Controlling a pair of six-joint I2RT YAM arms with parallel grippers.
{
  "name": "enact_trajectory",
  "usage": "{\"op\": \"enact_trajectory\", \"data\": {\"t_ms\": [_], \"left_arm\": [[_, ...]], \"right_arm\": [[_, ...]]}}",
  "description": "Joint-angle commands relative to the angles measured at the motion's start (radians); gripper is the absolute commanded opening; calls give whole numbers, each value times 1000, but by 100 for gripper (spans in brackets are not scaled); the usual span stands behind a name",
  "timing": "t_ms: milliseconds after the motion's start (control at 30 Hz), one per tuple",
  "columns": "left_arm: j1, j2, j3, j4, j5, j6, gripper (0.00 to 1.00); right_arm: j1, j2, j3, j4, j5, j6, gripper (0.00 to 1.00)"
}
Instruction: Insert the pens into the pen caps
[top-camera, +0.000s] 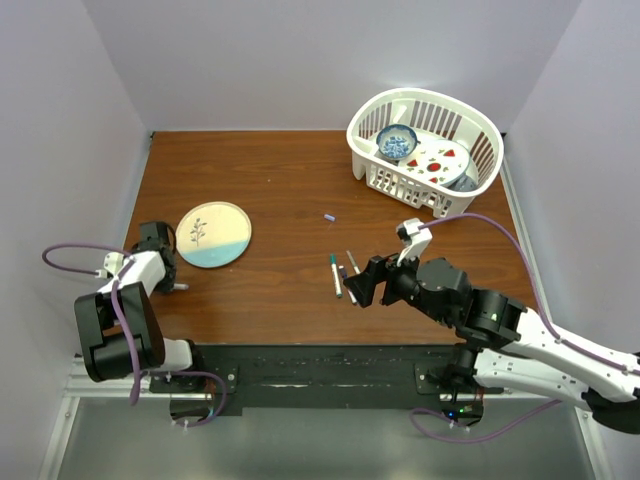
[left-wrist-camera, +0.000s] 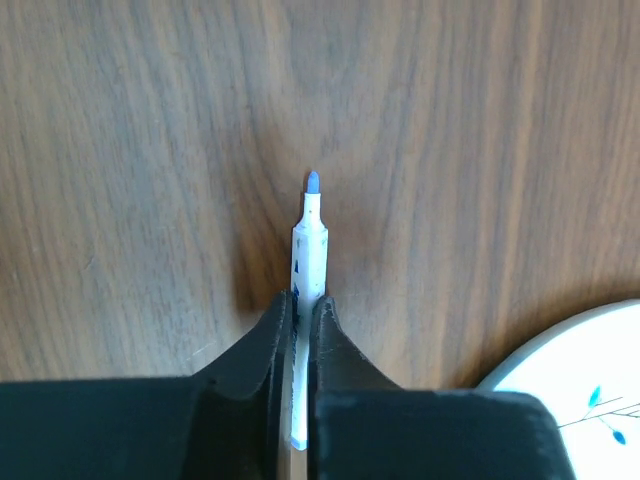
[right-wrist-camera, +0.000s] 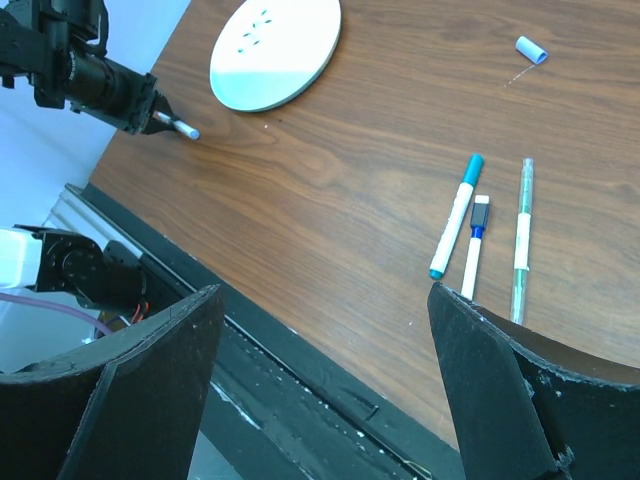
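Note:
My left gripper (top-camera: 168, 280) (left-wrist-camera: 305, 300) is shut on a white pen (left-wrist-camera: 309, 245) with a bare blue tip, held low over the table by the plate; it also shows in the right wrist view (right-wrist-camera: 181, 127). Three more pens lie side by side mid-table: a white one with a teal cap (right-wrist-camera: 455, 215) (top-camera: 335, 273), a white one with a dark end (right-wrist-camera: 474, 245) and a clear green one (right-wrist-camera: 520, 240) (top-camera: 352, 260). A lavender cap (top-camera: 329, 216) (right-wrist-camera: 531, 49) lies alone farther back. My right gripper (top-camera: 358, 283) (right-wrist-camera: 325, 292) is wide open and empty, just right of the three pens.
A round cream and light-blue plate (top-camera: 213, 234) (right-wrist-camera: 277, 45) (left-wrist-camera: 585, 385) lies at the left. A white basket (top-camera: 425, 150) with dishes stands at the back right. The table's black front edge (right-wrist-camera: 300, 370) runs on the near side of my right gripper.

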Motion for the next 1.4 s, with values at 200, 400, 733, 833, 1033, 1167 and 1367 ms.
{"op": "enact_trajectory", "data": {"t_ms": [200,400,733,833,1033,1167,1367], "left_arm": [[7,-53,-70,-7,78,38,0],[-146,-204,-90,-20,135,143,0],[-283,-528,-280,369,649,487,0],[-327,-612,-347,524,853,490,0],[-433,-625,-375,731,1144,506,0],[-551,-645,-403,880,1192,475,0],[-703,-616,-413,1046,1184,431,0]], "right_arm": [[-2,-63,-38,2,17,8,87],[0,-83,-78,50,-4,23,87],[-2,44,-73,166,-78,62,87],[0,76,-82,222,-82,83,87],[0,126,-78,304,-43,105,87],[0,167,-52,359,-56,103,87],[-3,273,-23,426,-99,111,81]]}}
